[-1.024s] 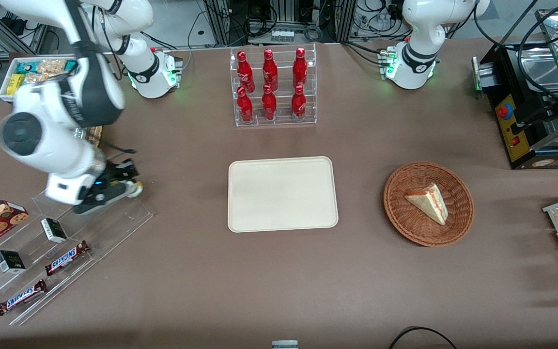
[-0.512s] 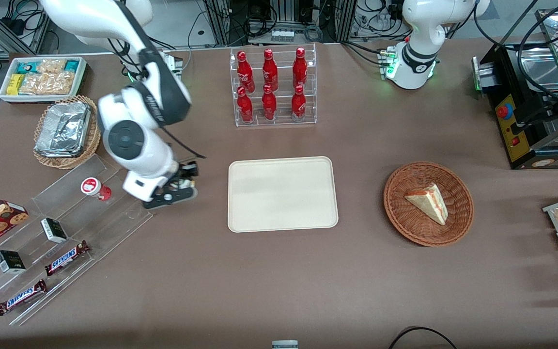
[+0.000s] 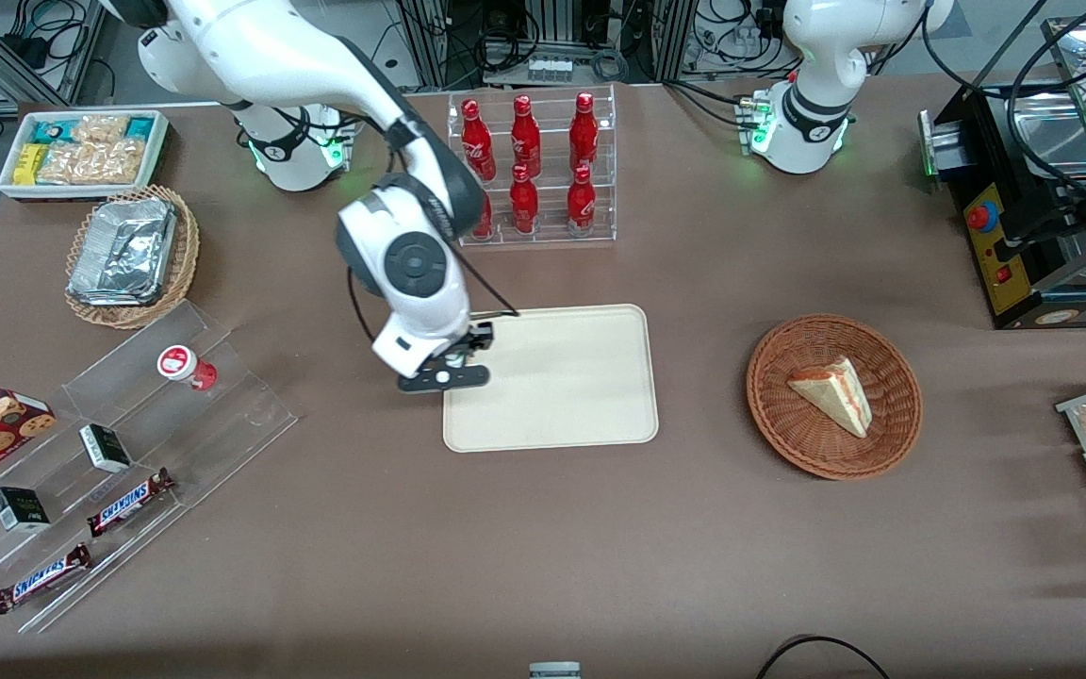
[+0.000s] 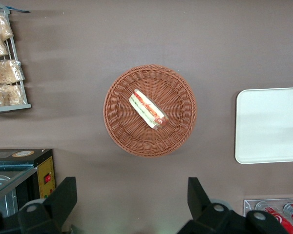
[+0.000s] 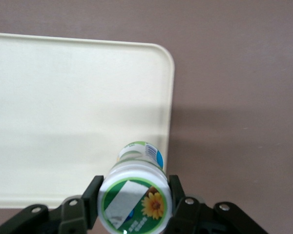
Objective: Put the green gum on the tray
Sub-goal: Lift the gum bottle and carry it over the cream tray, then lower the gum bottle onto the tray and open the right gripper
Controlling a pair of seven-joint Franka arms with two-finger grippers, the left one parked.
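Carrying stage. Claw [image 3: 453,363] hangs over the tray [image 3: 562,396] edge nearest the working arm's end of the worktop [image 3: 600,547], its two fingers clamped on the green gum [image 5: 136,195]. In the right wrist view the bottle sits between the fingers, gripped just under the white lid, lid toward the camera. That hold keeps the bottle upright, so it can be set down on its base rather than dropped on its side.

Position: the wrist view shows the bottle's lower end over the tray's rim [image 5: 169,122], near a rounded corner, with brown worktop on one side and cream tray surface on the other. Judged not yet far enough in; a release here risks the base catching the low rim and tipping.

Height: the bottle looks clear of the tray surface, not touching. Cannot confirm the gap from these views.

Tray is bare, so any spot inward of the rim will do.

Other items, not involved: red gum bottle [image 3: 185,366] standing on the clear stepped display [image 3: 222,415] toward the working arm's end; wicker basket [image 3: 892,434] with a sandwich wedge [image 3: 833,394] toward the parked arm's end; rack of red bottles [image 3: 532,170] farther from the front camera than the tray.

Next, as judged: travel a little farther over the tray, lower, then open.
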